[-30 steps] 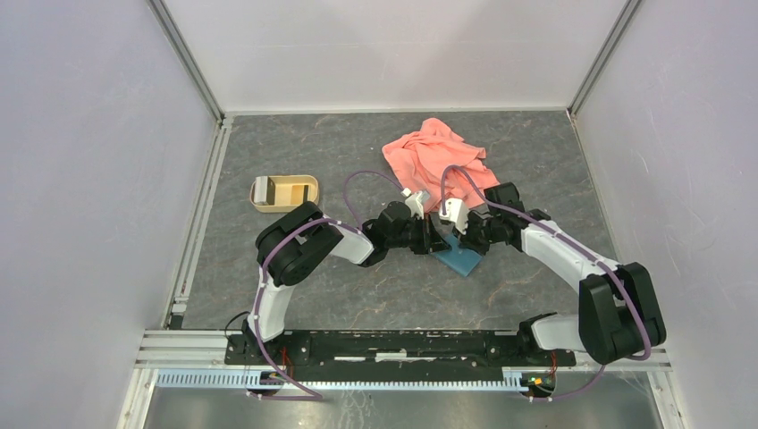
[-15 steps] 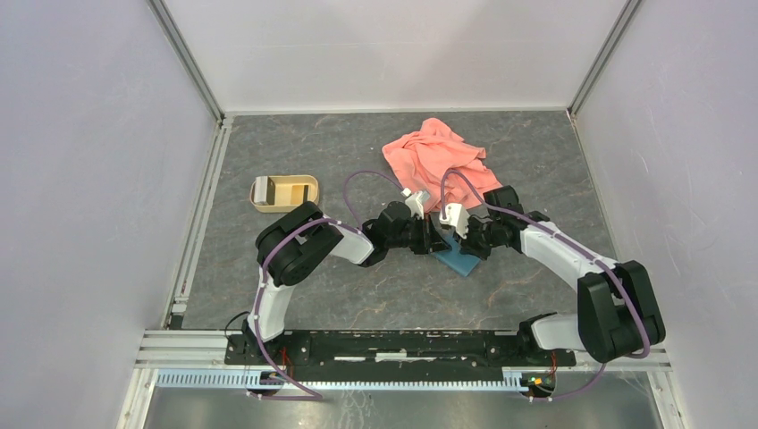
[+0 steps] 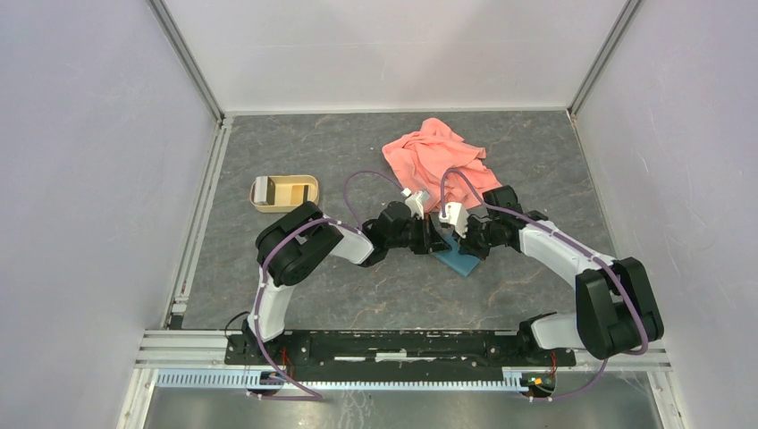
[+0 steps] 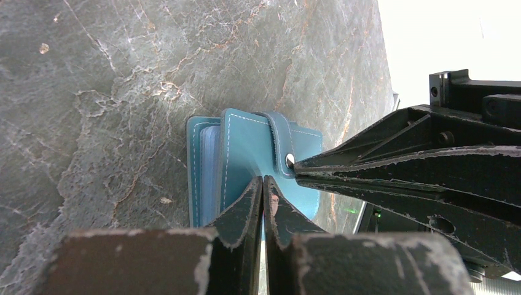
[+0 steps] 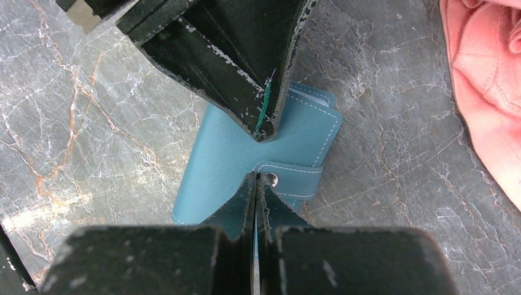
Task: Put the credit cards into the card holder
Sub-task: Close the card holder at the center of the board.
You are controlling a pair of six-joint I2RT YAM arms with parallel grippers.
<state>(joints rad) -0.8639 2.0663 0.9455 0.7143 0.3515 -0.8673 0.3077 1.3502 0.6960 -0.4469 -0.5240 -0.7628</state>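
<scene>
The teal card holder [image 3: 461,262] lies folded on the table, its strap snapped down at the round button [image 5: 271,179]. My left gripper [image 4: 263,179] is shut, its tips pressing on the cover [image 4: 246,147] just beside the strap. My right gripper [image 5: 255,175] is shut too, tips resting on the card holder [image 5: 227,153] next to the button, facing the left fingers [image 5: 246,55]. From above, the left gripper [image 3: 442,241] and the right gripper [image 3: 457,238] meet over the card holder. A greyish-white credit card [image 3: 264,189] seems to stand in the tan tray [image 3: 284,206].
A crumpled salmon-pink cloth [image 3: 438,161] lies just behind the grippers, also at the right edge of the right wrist view [image 5: 491,80]. The tan tray sits to the far left. White walls and aluminium rails [image 3: 198,223] bound the table.
My right gripper has hardly moved, still close to the left gripper over the card holder. The left arm and the card holder have stayed put.
</scene>
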